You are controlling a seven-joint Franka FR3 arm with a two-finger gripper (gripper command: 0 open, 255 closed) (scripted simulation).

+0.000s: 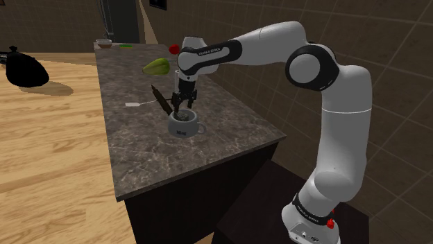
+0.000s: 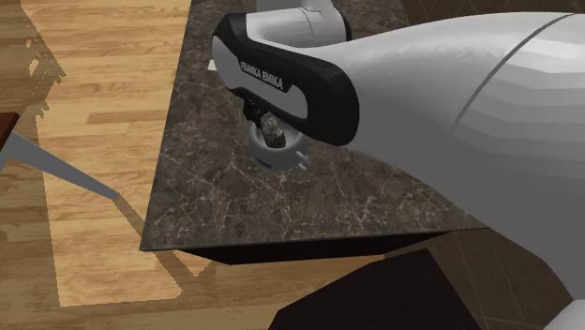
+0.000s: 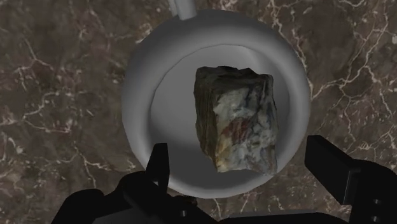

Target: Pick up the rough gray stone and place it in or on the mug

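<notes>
A rough gray-brown stone (image 3: 236, 119) lies inside the gray mug (image 3: 143, 95), resting on the mug's floor. The mug (image 1: 184, 125) stands on the dark marble counter (image 1: 222, 138), its handle pointing roughly toward the arm's base. My gripper (image 3: 245, 167) hangs straight above the mug, open, with one black finger (image 3: 160, 164) and the other (image 3: 331, 164) standing apart on either side of the stone and not touching it. In the shoulder view the gripper (image 1: 184, 106) sits just over the mug's rim. The second exterior view shows the stone (image 2: 274, 134) in the mug (image 2: 277, 156) under the arm.
Behind the mug on the counter lie a brown stick-like object (image 1: 161, 99), a small white utensil (image 1: 136, 104), a green vegetable (image 1: 156, 66) and a red item (image 1: 173, 48). A small bowl (image 1: 104, 44) sits at the far end. A black teapot (image 1: 24, 69) stands on the wooden floor.
</notes>
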